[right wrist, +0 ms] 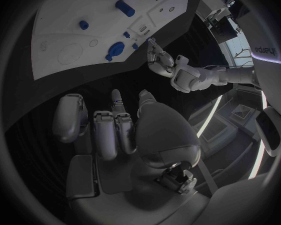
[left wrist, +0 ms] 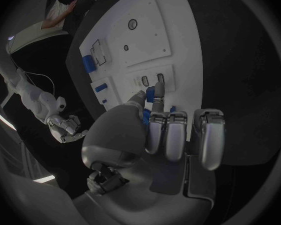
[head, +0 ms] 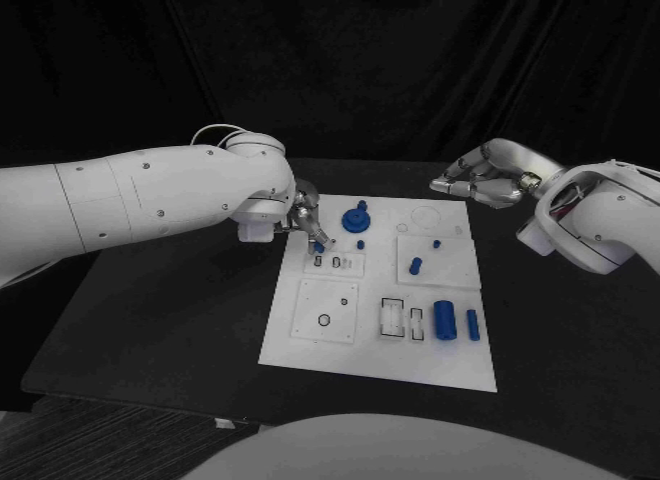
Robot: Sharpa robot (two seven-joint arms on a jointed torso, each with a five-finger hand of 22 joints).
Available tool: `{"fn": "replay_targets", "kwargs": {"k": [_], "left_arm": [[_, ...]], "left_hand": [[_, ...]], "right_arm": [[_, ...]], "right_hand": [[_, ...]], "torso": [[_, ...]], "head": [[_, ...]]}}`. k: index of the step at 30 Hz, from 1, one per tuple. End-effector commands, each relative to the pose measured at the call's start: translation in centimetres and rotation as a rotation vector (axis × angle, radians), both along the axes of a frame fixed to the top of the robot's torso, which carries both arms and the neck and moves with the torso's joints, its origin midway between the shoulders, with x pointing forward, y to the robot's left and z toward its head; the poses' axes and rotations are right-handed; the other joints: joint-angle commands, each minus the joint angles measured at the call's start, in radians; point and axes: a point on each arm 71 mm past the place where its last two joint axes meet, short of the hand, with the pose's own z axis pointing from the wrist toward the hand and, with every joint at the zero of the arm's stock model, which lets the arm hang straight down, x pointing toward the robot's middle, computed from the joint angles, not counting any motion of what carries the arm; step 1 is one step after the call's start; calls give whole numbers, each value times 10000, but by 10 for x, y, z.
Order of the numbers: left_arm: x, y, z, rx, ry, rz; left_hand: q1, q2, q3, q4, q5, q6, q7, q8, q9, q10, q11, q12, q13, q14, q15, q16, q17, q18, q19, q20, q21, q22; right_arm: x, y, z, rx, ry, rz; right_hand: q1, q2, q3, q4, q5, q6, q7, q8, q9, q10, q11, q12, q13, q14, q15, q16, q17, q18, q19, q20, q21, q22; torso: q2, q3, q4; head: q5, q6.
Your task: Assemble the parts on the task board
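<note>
The black table (head: 157, 330) carries the white task board (head: 362, 352) at its centre, a tall plate running from twelve to six o'clock. The left arm (head: 114, 195) reaches in from nine o'clock, and its left hand (head: 303, 218) sits over the board's ten o'clock corner, pinching a small blue peg (left wrist: 158, 91) between thumb and finger just above the slotted panel there; the other fingers are curled in beside it. The right arm (head: 607, 215) enters from three o'clock, and the right hand (head: 482, 180) hovers off the board past its one o'clock corner, fingers curled inward with nothing in them. On the board, a blue knobbed part (head: 358, 217) stands near twelve o'clock, just beside the left hand. A large blue cylinder (head: 444, 319) lies toward four o'clock, with a slimmer blue bar (head: 473, 324) just beside it. A small blue piece (head: 415, 265) stands at about two o'clock of the board's middle.
</note>
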Motion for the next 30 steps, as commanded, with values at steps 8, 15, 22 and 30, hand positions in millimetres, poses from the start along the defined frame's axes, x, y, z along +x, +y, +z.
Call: {"fn": "replay_targets", "kwargs": {"k": [8,15,22,30], "left_arm": [[-4,-5,-6,-885,836,516],[-6,-10,-10,-918,964,451],[-6,-12,-12,-935,993,445],[-4,-11,-14,-919,999,527]], "left_hand": [[-236,7,678,-85,247,113,-37,-159,192,1129,-142,139,2614,1178,-97,102,2641,-409,268,-51,-102,1826],[-251,13,692,-73,250,116,-31,-163,198,1129,-139,139,2614,1178,-96,102,2641,-413,279,-51,-96,1839],[-255,17,700,-70,252,121,-31,-164,201,1129,-138,139,2614,1178,-96,102,2641,-411,274,-51,-100,1834],[-256,38,742,-67,252,108,-29,-181,208,1129,-135,139,2614,1178,-93,102,2641,-409,266,-49,-108,1823]], "right_arm": [[0,1,-3,-119,134,-76],[0,1,-4,-118,155,-66],[0,0,-4,-122,171,-70],[0,0,-4,-121,175,-68]], "right_hand": [[223,-7,-369,73,60,-3,-9,94,-112,989,25,166,2679,854,8,-160,2277,128,-63,11,-170,1684],[225,-5,-372,73,59,-5,-9,93,-113,989,25,166,2679,853,7,-163,2275,130,-69,11,-183,1681],[230,-2,-376,73,60,-7,-10,93,-114,989,25,166,2679,854,7,-158,2279,130,-68,10,-181,1681],[230,-2,-376,73,60,-7,-10,93,-114,989,25,166,2679,854,7,-158,2279,130,-68,10,-181,1681]], "torso": [[13,9,-5],[9,1,-8],[7,-4,5],[6,-2,-2]], "head": [[4,2],[-5,2],[-27,2],[-35,2]]}}
